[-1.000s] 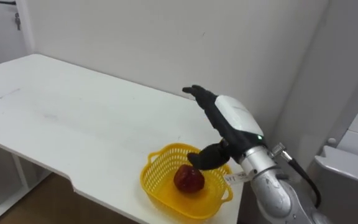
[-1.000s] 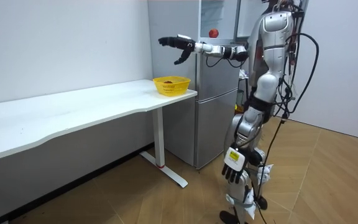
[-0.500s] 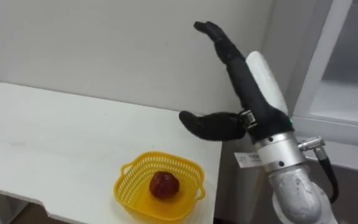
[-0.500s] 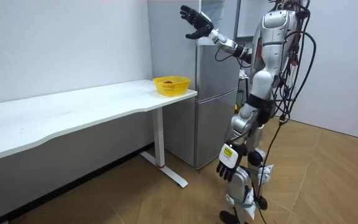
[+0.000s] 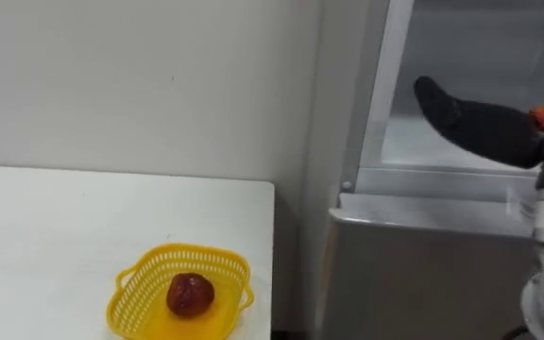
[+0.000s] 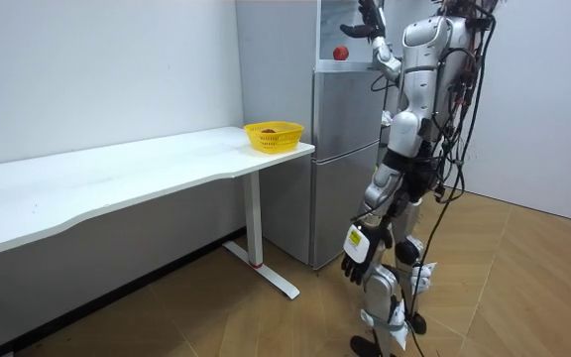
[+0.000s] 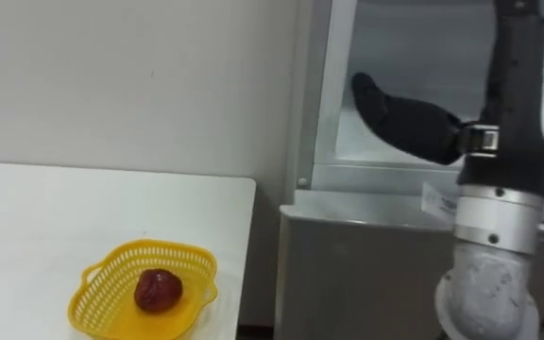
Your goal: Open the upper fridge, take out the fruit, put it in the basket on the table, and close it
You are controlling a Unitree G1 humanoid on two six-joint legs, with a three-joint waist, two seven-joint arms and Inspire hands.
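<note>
Just now the right robot hand (image 7: 414,121) had swung up from above the yellow basket (image 5: 132,300) on the surface (image 5: 55,227) into the upper fridge (image 6: 330,30). It was open and empty beside the red fruit (image 6: 340,53) at the frame's top. Grasping looked next. The left robot hand (image 6: 358,260) hung slack.

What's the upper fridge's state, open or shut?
Open: the upper fridge interior shows, with a red object inside and the right hand raised before it.

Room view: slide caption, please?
Robot at tall grey fridge, open right hand raised near small round red fruit on its upper shelf.
</note>
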